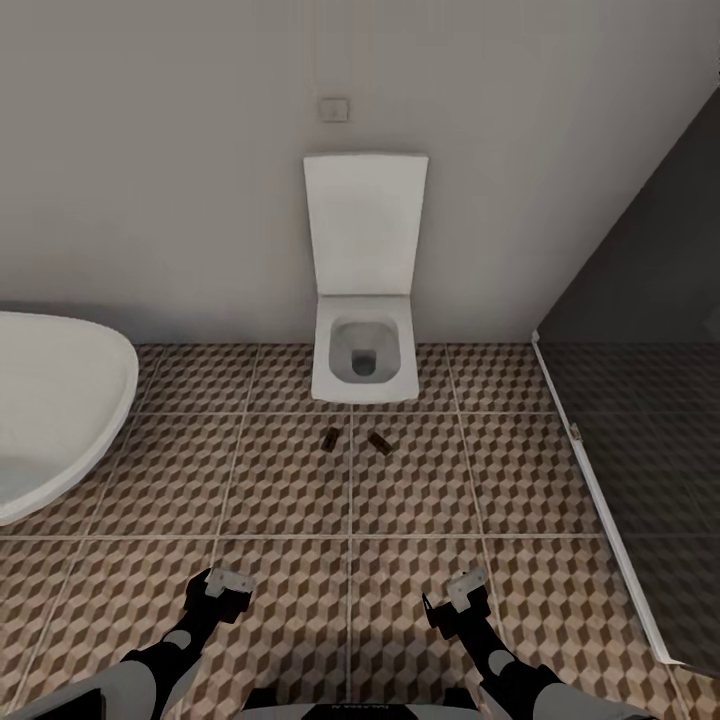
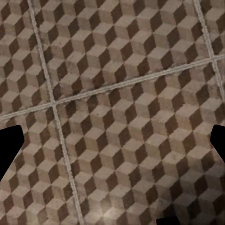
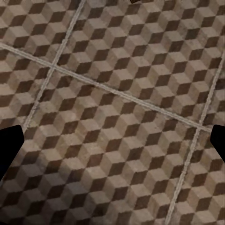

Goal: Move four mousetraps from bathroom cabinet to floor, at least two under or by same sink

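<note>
Brown, beige and white cube-pattern tiles make up the bathroom floor (image 1: 420,490), with pale grout lines crossing it. Two mousetraps lie on it, close in front of the toilet: the left mousetrap (image 1: 330,438) and the right mousetrap (image 1: 379,443), near each other but apart, both lying askew to the grout lines. Too small to read their wire parts.

White toilet (image 1: 364,350) stands against the far wall, lid raised upright, a small flush plate (image 1: 334,110) on the wall above it. White curved bathtub (image 1: 50,410) sits at the floor's left edge. Dark shower enclosure (image 1: 650,420) borders the floor's right edge, with a pale frame strip along its base.

Left gripper (image 1: 222,584) hangs low over the near part of the floor, well short of the traps; its fingers stand wide apart with nothing between them, bare floor (image 2: 117,117) showing between the dark tips in the left wrist view. Right gripper (image 1: 460,592) hangs likewise over the near floor, fingers spread wide and holding nothing, tiled floor (image 3: 112,126) between them in the right wrist view.
</note>
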Available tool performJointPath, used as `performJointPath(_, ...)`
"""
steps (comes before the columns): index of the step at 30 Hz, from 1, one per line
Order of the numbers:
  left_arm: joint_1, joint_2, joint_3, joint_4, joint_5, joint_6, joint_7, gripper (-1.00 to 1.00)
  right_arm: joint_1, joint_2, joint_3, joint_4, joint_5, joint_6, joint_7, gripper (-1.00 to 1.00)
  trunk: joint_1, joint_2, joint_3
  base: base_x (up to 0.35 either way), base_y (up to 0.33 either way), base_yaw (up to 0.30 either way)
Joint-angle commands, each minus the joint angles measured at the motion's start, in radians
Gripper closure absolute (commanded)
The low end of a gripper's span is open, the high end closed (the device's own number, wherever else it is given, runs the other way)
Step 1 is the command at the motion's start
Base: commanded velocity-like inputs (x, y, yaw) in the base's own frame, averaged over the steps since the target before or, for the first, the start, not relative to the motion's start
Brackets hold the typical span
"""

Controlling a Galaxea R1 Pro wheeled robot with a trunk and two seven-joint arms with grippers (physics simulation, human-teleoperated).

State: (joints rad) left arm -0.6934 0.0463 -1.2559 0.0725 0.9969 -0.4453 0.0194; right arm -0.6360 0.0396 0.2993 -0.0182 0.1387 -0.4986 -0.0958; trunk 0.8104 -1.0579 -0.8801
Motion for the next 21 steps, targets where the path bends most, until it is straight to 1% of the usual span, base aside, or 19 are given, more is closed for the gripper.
performJointPath(1,0.0,0.0,-0.007,0.001,0.001,-0.003,0.002,-1.0,-0.001,0.0,0.003,0.001,0.01,-0.001,-0.01,-1.0,-0.004,0.007,0.003,0.0,0.0,0.0)
performJointPath(21,0.0,-0.001,-0.007,0.001,0.0,-0.003,0.002,-1.0,-0.001,0.0,0.003,0.001,0.01,-0.001,-0.01,-1.0,-0.081,0.147,0.065,0.0,0.0,0.0)
